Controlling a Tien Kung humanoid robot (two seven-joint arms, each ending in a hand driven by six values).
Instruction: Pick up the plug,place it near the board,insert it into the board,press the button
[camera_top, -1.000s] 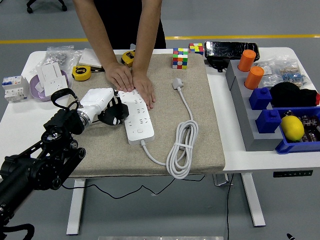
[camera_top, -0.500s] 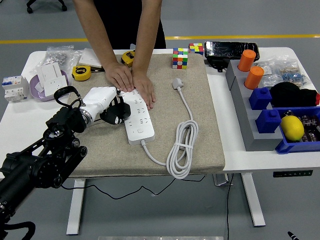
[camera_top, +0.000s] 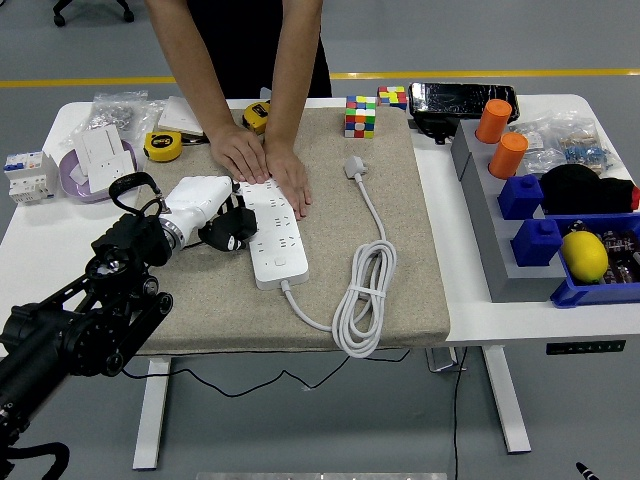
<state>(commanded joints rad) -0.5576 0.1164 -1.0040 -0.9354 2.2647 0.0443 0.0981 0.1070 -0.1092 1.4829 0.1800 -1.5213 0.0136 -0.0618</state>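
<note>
The white power strip (camera_top: 270, 225) lies lengthwise on the beige mat (camera_top: 400, 260). Its white cable (camera_top: 365, 295) is coiled to the right and ends in a white plug (camera_top: 356, 167) lying loose on the mat. My left hand (camera_top: 230, 226), with a white shell and black fingers, is at the strip's left edge. Its fingers are curled on a small dark plug that touches the strip's side. A person at the far side presses both hands (camera_top: 262, 165) flat on the strip's far end. My right arm is out of view.
Tape measures (camera_top: 160, 146), a white socket box (camera_top: 103, 160) and bags lie at the back left. Two colour cubes (camera_top: 360, 115) stand at the mat's far edge. Orange cups (camera_top: 500, 138), blue bins (camera_top: 540, 240) and a lemon (camera_top: 585, 255) fill the right side.
My left arm has edged slightly right and forward, so the hand sits a little closer against the strip's left edge. The person's hands and the strip have not moved.
</note>
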